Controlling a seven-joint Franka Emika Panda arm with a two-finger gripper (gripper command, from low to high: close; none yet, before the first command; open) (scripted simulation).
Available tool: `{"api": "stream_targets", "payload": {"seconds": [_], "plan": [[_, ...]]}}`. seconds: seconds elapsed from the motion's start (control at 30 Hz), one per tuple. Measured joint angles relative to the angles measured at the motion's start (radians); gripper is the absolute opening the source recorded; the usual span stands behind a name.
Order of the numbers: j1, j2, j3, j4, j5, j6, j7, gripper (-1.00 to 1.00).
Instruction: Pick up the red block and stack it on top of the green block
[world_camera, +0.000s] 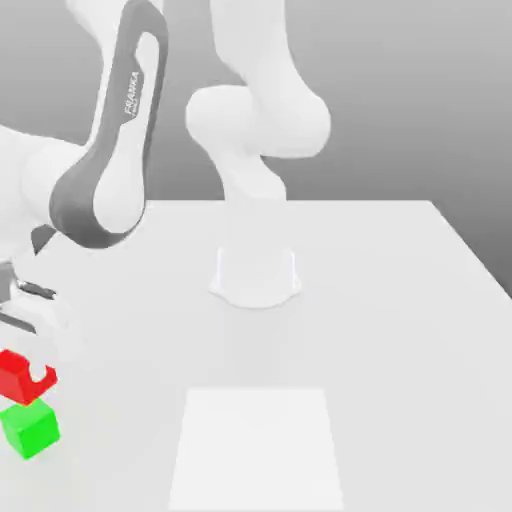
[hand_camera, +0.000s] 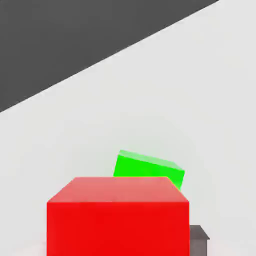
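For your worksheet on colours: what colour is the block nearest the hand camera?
Bright red: the red block, best seen in the hand view.

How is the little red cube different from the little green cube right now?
The small matte red cube is bright red; the small matte green cube is bright green. In the exterior view the red cube is up at the robot's gripper, while the green cube sits on the white table just under it. In the hand view the red cube is nearer the camera and partly hides the green one. Both are plain cubes of about the same size.
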Motion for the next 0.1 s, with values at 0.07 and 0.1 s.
{"api": "stream_targets", "payload": {"seconds": [0.07,0.1], "plan": [[-0.008,0.022,0.008,0.002,0.008,0.019,-0.006,1.00],[-0.008,0.022,0.008,0.002,0.008,0.019,-0.006,1.00]]}}
